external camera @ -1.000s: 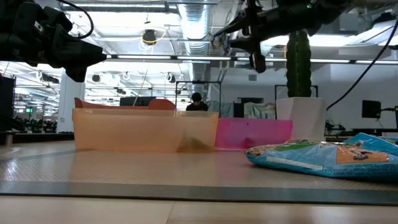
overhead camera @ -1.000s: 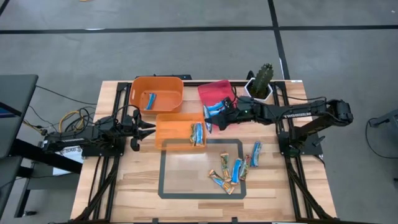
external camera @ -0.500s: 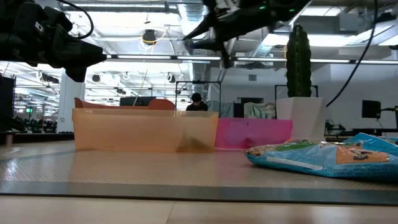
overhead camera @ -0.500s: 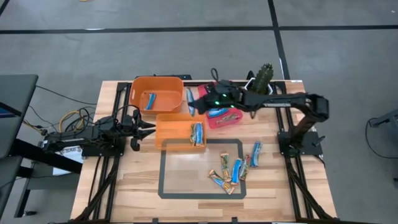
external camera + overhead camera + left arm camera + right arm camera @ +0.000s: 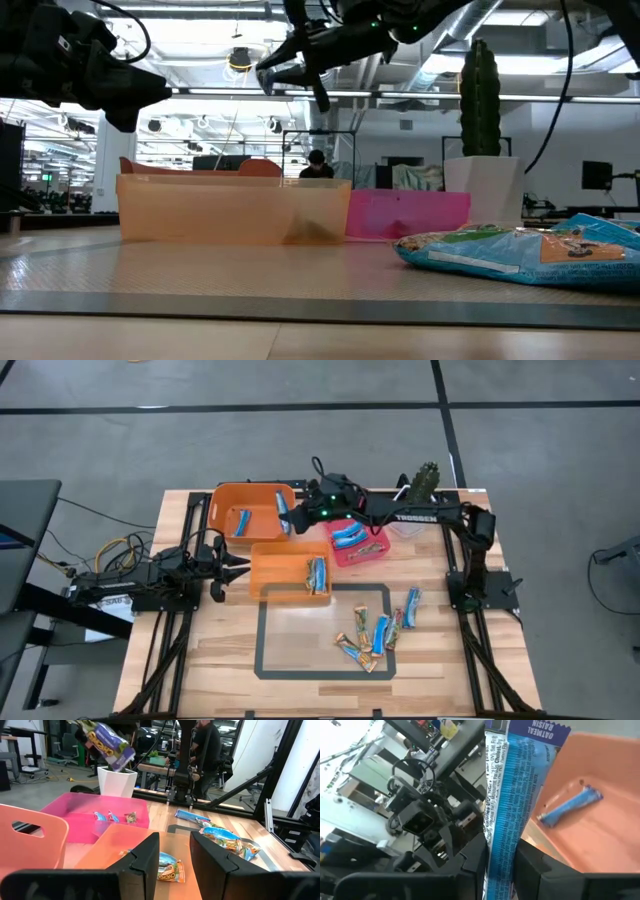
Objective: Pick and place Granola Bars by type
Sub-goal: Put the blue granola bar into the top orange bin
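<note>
Right claw point(image 5: 290, 518) clenched on shiny blue wrapped granola bar point(image 5: 506, 790), above right rim of deep orange plastic bin point(image 5: 253, 510). Another blue bar point(image 5: 242, 519) inside bin. Left claw point(image 5: 235, 568) parted, holding nothing, below-left of bin.

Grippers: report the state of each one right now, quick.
Left gripper: open, holding nothing, parked beside the orange bins.
Right gripper: shut on a blue granola bar, over the far orange bin.
</note>
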{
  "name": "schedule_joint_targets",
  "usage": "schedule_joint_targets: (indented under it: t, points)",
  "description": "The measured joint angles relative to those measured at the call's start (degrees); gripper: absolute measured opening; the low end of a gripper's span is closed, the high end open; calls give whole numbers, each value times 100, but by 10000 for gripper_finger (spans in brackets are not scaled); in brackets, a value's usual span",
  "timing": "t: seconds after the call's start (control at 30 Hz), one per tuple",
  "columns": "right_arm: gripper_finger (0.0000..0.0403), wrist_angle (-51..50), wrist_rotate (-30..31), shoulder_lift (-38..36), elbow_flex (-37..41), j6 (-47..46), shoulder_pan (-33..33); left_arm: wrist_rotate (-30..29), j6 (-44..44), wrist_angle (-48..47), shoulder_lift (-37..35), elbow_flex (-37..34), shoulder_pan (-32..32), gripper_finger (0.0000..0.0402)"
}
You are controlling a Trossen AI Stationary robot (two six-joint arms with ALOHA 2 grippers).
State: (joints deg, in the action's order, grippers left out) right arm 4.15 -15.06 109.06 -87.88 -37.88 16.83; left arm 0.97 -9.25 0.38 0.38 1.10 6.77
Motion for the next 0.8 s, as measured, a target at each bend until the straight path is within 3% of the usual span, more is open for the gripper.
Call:
schedule_joint_targets:
  t: [0.67, 0.8]
  points:
    - [71, 14, -49, -4, -142, 244, 167, -15, 1, -2, -2, 2, 0, 100]
    - [71, 14, -47, -4, -142, 244, 165, -411, -358, 55, 0, -2, -1, 100]
